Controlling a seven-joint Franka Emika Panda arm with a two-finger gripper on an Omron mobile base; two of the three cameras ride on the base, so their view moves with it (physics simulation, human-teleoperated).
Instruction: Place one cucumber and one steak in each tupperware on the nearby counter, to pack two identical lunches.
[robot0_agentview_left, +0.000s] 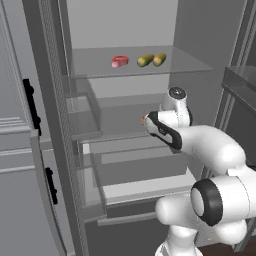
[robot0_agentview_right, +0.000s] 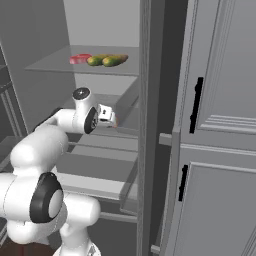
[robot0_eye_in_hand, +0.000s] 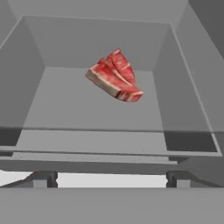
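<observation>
A dark red wedge steak (robot0_eye_in_hand: 116, 81) with white streaks lies on a grey fridge shelf (robot0_eye_in_hand: 65, 109), ahead of my gripper (robot0_eye_in_hand: 110, 179). The fingertips (robot0_eye_in_hand: 43, 179) stand wide apart, open, with nothing between them and clear of the meat. From the base cameras the gripper (robot0_agentview_left: 146, 120) (robot0_agentview_right: 113, 120) reaches into the middle of the open fridge. On the glass shelf above lie a pinkish-red steak (robot0_agentview_left: 120, 61) (robot0_agentview_right: 80, 58) and two yellow-green cucumbers (robot0_agentview_left: 145, 60) (robot0_agentview_left: 159, 59) (robot0_agentview_right: 97, 60) (robot0_agentview_right: 115, 60). The tupperware and the counter are out of view.
The fridge door (robot0_agentview_left: 45, 165) hangs open at the left with bins on its inside. Grey cabinet doors with black handles (robot0_agentview_right: 197, 105) stand at the right. Shelf walls close in on both sides of the wedge steak, and a drawer (robot0_agentview_left: 140, 170) sits below.
</observation>
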